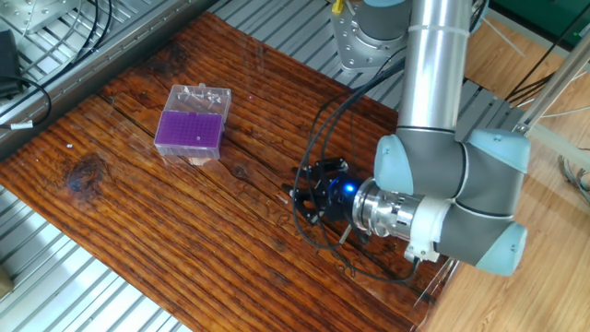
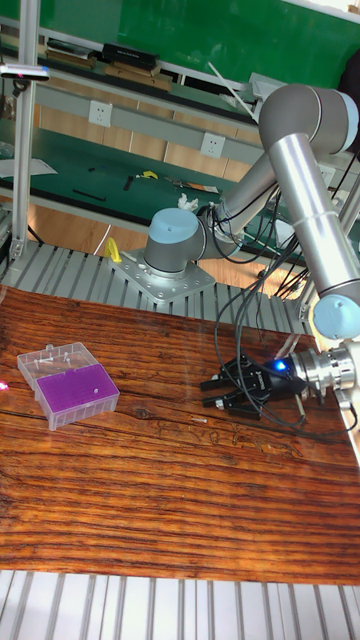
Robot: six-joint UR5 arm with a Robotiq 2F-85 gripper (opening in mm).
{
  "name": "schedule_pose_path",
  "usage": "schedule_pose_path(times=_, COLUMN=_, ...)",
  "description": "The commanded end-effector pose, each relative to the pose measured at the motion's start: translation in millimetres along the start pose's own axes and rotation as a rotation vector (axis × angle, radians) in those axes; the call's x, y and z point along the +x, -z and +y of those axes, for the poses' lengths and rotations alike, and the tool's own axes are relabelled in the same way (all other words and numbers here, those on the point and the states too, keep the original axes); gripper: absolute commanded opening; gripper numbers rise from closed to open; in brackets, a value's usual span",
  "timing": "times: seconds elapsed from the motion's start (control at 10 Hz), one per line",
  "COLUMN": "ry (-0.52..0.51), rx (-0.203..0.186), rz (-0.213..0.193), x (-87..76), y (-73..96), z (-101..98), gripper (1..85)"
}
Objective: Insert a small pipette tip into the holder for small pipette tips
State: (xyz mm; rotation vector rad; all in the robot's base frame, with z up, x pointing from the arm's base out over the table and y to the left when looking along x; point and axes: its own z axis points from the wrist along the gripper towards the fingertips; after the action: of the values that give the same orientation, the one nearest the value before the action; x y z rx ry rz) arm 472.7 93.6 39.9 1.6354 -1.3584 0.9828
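Dark brown ribbed wooden table [image 1: 184,231] carries everything. Grey-silver arm [image 1: 433,83] bent low at right side. Small clear plastic box with purple holed top plate [image 1: 191,131], left part of table, well apart from gripper. Black two-finger gripper [image 2: 212,392], fingers apart, just above wood, empty. Tiny pale pipette tip [image 2: 199,421] lies on table near fingertips.

A dark, grooved wooden board [image 1: 184,240] is laid on a ribbed metal table [image 1: 55,277]. Wall sockets [image 2: 100,112] are seen behind, below a green board [image 2: 150,30].
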Motion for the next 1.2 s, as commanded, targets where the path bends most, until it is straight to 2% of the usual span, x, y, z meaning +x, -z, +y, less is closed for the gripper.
schedule_pose_path(times=0.0, ry=-0.053, rx=0.024, rz=-0.007, x=-10.1, y=4.0, z=-4.1, gripper=36.0)
schedule_pose_path(times=0.2, ry=-0.083, rx=0.042, rz=-0.014, x=-16.8, y=5.1, z=-9.7, gripper=35.0)
schedule_pose_path(times=0.5, ry=-0.097, rx=0.055, rz=-0.013, x=-17.8, y=4.5, z=-15.4, gripper=34.7)
schedule_pose_path(times=0.8, ry=-0.107, rx=0.055, rz=-0.047, x=-33.0, y=3.2, z=-24.8, gripper=34.7)
schedule_pose_path(times=1.1, ry=-0.102, rx=0.055, rz=-0.042, x=-33.6, y=2.0, z=-24.1, gripper=35.0)
